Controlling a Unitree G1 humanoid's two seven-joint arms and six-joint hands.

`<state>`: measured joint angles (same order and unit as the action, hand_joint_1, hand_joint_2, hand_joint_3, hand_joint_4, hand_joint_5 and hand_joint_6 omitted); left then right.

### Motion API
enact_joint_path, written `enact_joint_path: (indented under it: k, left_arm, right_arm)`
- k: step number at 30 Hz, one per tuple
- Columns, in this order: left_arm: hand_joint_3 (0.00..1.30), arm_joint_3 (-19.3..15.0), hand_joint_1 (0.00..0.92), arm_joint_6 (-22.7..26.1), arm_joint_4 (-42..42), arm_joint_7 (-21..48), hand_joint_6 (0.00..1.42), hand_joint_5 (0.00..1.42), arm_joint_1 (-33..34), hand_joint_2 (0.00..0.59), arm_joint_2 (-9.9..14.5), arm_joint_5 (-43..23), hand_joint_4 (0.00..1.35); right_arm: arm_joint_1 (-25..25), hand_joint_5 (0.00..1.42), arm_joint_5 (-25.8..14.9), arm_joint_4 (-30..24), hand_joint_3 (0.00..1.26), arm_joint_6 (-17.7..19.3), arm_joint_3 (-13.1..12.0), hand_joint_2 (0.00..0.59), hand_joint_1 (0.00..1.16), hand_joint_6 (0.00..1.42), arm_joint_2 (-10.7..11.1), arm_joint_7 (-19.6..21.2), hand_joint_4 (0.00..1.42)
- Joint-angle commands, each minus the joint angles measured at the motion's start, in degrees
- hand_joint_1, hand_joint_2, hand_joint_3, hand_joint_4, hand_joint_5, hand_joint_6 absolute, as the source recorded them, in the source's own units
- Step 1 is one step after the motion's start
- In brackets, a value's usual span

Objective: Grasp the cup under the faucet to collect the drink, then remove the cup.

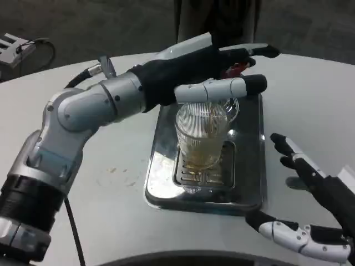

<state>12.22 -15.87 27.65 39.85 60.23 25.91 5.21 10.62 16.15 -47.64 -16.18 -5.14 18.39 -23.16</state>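
1. Ribbed clear glass forms the cup (202,136), which holds a shallow amber drink and stands on the slotted drip grate (204,172) at the middle of the scene.
2. The left hand (213,69) hovers above the cup's rim from the far-left side, fingers wide open, not gripping it.
3. A faucet is hidden behind that hand; I cannot tell its position.
4. The shiny steel tray (252,166) under the grate would catch spills.
5. The right hand (310,208) moves near-right, well above the white table (111,183), fingers spread and empty.
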Motion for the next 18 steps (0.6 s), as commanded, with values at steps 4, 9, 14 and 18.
enact_joint_path:
  k: [4,9,14,18]
  left_arm:
    - [0.12,0.8,0.000,1.5,-0.5,1.2,0.08,0.05,-2.8,0.016,0.8,1.7,0.00]
    - [0.12,0.4,0.000,2.1,-2.0,1.5,0.08,0.05,-3.3,0.010,1.6,1.4,0.00]
    - [0.12,0.0,0.000,2.7,-3.2,2.0,0.08,0.05,-3.4,0.005,2.2,1.1,0.00]
    - [0.12,-0.4,0.000,3.0,-3.9,2.1,0.07,0.05,-3.2,0.000,2.6,0.8,0.00]
  right_arm:
    - [-5.4,0.05,5.0,5.5,0.00,0.1,8.5,0.240,0.65,0.10,-2.8,5.9,0.00]
    - [-9.2,0.04,8.2,10.9,0.00,-0.1,12.9,0.236,0.65,0.00,-6.1,10.4,0.00]
    - [-12.7,0.04,11.1,15.3,0.00,0.1,15.6,0.236,0.65,0.00,-9.6,15.2,0.00]
    - [-15.3,0.04,12.4,19.4,0.00,0.0,16.4,0.233,0.66,0.00,-12.3,19.0,0.00]
